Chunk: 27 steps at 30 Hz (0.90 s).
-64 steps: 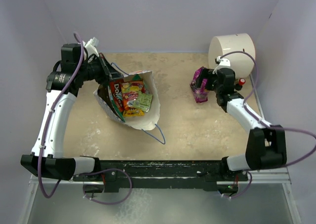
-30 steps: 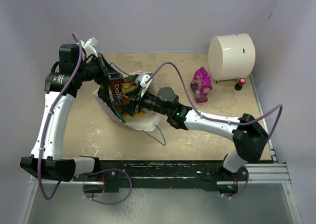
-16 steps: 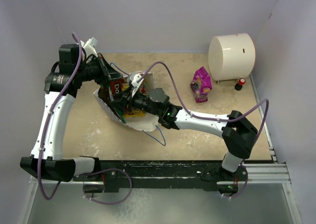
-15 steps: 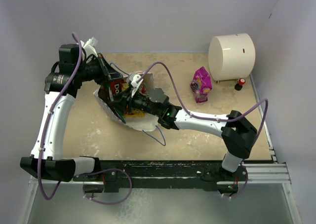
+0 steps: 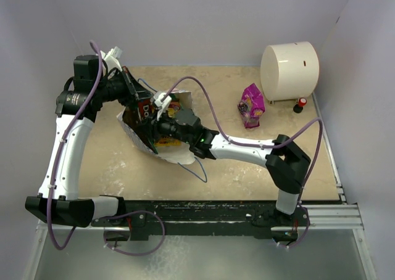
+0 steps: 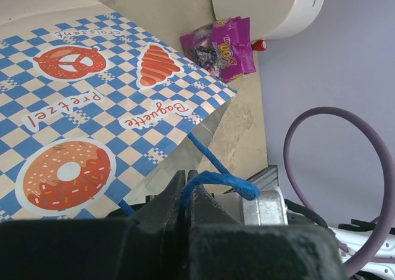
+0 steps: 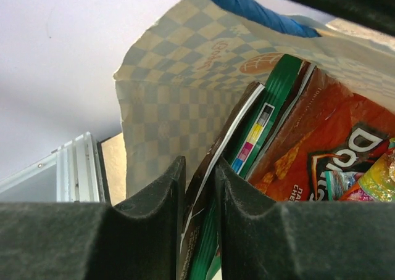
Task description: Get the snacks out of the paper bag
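1 paper bag [image 5: 131, 134], standing open-mouthed on the table's left half. Left gripper [image 6: 185, 182]: fingers together, clamped on the bag's blue cord handle [image 6: 217, 176]. Right gripper [image 7: 199, 197]: inside the bag mouth, fingers pinched on the edge of 1 dark brown packet [image 7: 213, 160]. Beside it: 1 green packet [image 7: 279, 86], 1 red-orange Doritos bag [image 7: 308, 141]. 1 magenta pouch [image 5: 252, 105] on the table near the cream cylinder [image 5: 290, 71].
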{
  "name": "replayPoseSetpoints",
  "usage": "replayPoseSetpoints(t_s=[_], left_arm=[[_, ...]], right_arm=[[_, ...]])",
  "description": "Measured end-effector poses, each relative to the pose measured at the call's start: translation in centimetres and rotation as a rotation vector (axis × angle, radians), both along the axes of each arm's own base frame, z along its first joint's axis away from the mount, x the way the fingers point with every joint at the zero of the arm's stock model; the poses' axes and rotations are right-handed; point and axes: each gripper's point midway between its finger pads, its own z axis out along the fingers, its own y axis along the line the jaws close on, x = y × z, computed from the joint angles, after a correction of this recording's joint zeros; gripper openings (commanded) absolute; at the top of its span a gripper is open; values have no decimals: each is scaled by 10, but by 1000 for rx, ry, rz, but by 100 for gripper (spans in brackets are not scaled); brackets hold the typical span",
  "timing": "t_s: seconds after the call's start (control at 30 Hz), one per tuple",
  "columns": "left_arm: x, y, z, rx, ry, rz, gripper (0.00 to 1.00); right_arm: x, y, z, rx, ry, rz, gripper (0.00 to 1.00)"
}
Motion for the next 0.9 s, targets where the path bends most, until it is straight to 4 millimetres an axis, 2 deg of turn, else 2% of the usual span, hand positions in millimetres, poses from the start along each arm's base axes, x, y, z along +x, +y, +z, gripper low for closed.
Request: replayPoseSetpoints(t_s=[0.1, 0.17, 0.23, 0.3, 0.37, 0.6, 0.7, 0.9], left_arm=[[0, 0, 0, -2, 1, -3, 0], [-1, -1, -2, -4, 5, -5, 0], [-1, 1, -4, 1, 10, 3, 0], [0, 4, -5, 3, 12, 14, 0], [1, 6, -6, 7, 11, 22, 0], [0, 9, -4, 16, 1, 40, 0], [-1, 9, -5, 22, 8, 43, 0], [0, 14, -4, 43, 9, 76, 0]], right_arm=[[0, 6, -7, -18, 7, -2, 35], [0, 13, -11, -33, 9, -3, 35], [1, 18, -17, -50, 5, -13, 27], [3, 19, -22, -72, 7, -23, 11], [4, 19, -22, -83, 4, -33, 1], [2, 11, -23, -139, 17, -42, 0], [-4, 5, -15, -152, 22, -26, 0], [-16, -12, 30, -111, -1, -9, 0]])
